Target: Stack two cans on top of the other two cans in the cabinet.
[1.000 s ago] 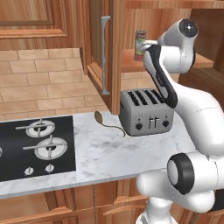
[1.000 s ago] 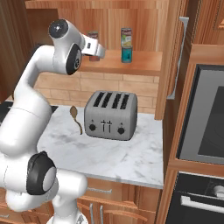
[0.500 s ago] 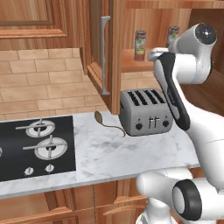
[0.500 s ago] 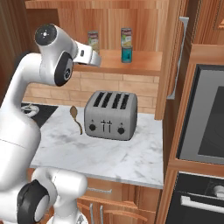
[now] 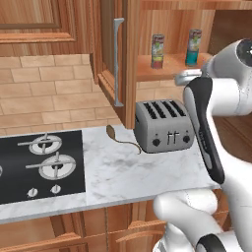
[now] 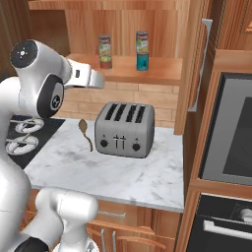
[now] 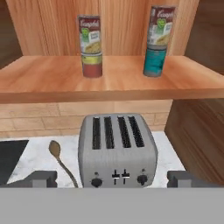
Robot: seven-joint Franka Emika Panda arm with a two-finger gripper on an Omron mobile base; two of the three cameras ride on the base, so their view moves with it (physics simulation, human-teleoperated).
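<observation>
Reddish-brown wood surrounds the scene: the cabinet (image 7: 109,78) stands open above a marble desk (image 6: 98,167), its door with the long grey bar handle swung aside. On the plank shelf stand 2 stacks, well apart. At about 11 o'clock in the hand view a pale-labelled can (image 7: 89,36) sits upright on the dark red can (image 7: 92,64); at about 1 o'clock the second pale-labelled can (image 7: 159,27) sits upright on the teal can (image 7: 154,61). Both upper tins look squarely seated, with no visible overhang. Judged from this, the stacking itself appears done: 2 cans rest on the other 2, and nothing of the task remains on the desk, which carries a 4-slot toaster (image 7: 117,151) and a wooden spoon (image 7: 59,157). The gripper (image 7: 113,178) hangs in front of the shelf, over the toaster, with its jaws spread wide and holding nothing. What is left, at most, seems to be clearing the arm.
</observation>
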